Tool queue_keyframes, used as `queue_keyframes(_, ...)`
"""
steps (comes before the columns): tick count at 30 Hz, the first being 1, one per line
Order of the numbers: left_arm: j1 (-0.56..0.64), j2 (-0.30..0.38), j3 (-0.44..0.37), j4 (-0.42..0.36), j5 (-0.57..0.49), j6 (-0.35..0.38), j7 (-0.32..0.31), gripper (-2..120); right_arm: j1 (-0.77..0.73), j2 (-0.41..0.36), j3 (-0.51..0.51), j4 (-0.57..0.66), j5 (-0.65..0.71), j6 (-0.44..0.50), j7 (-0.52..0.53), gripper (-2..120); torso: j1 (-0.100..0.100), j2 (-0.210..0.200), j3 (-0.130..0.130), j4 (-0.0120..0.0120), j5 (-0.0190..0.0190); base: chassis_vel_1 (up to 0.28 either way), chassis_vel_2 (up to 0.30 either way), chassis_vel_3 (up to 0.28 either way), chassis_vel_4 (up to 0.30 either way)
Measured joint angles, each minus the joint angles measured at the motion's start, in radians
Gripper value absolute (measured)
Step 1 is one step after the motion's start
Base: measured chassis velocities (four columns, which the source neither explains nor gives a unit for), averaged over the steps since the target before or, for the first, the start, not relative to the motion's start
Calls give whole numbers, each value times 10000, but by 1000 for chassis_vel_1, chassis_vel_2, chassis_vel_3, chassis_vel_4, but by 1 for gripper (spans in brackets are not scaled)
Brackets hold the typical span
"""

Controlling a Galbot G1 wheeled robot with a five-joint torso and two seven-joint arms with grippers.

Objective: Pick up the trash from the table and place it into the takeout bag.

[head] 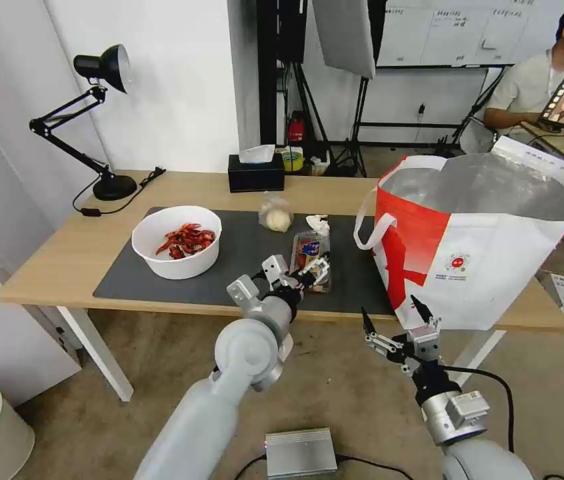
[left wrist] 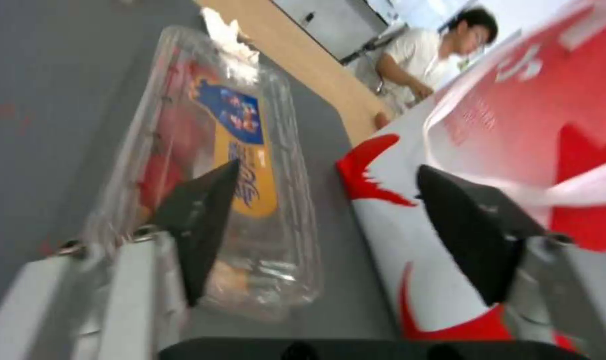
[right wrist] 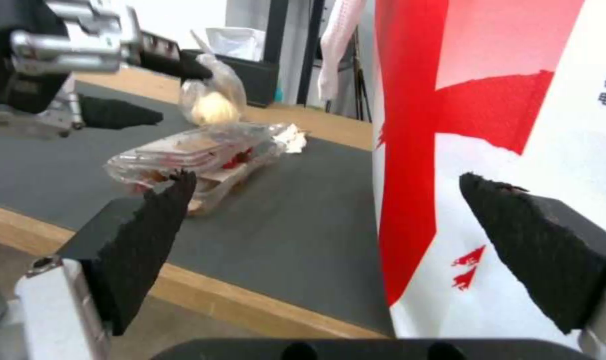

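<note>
White plastic first: the bowl sits at the left end of the grey mat, round and deep, with a heap of glossy red shells in it, well apart from anything I am reaching for. Behind and to its right stands the clear bag, knotted around a pale lump, and beside that the crumpled tissue lies soft and shapeless on the mat. The black tissue box at the back edge of the table I leave alone.

My left gripper hangs just above the near end of the clear tray, fingers spread, nothing in them. I judge the tray is my current target: its thin, ribbed lid with a blue-and-orange label looks flimsy and slippery, so I would close across the narrow width.

Farther right, the takeout bag stands upright on the table, mouth open, foil lining showing, ready to receive. My right gripper waits above the level of the table top, in front of the bag, fingers apart and empty.
</note>
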Motion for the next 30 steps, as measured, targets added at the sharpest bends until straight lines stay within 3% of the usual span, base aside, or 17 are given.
queue_keyframes(4, -638, 611, 449, 264, 583, -19, 472, 45, 0, -9, 25, -33, 6, 4, 2, 100, 0, 0, 0, 0, 0, 0, 0, 0, 0)
queue_keyframes(9, -920, 738, 628, 554, 911, -28, 668, 30, 16, 10, -8, -74, 13, 4, 2, 100, 0, 0, 0, 0, 0, 0, 0, 0, 0)
queue_keyframes(15, -962, 807, 1075, 915, 1670, -53, 918, 6, 45, 18, -219, 147, 1354, -663, 153, 100, 0, 0, 0, 0, 0, 0, 0, 0, 0)
queue_keyframes(18, -923, 871, 1218, 927, 1825, -51, 965, 0, 65, -9, -213, 186, 1565, -780, 185, 100, 0, 0, 0, 0, 0, 0, 0, 0, 0)
queue_keyframes(24, -913, 958, 1320, 932, 1953, -35, 982, 0, 91, -10, -258, 364, 2242, -1164, 355, 100, 0, 0, 0, 0, 1, 0, 0, 0, 0)
queue_keyframes(30, -930, 1011, 1478, 1016, 2342, -35, 1060, 0, 372, 33, -434, 720, 4604, -2287, 979, 100, -1, 0, 0, 0, 1, 0, 0, 0, 0)
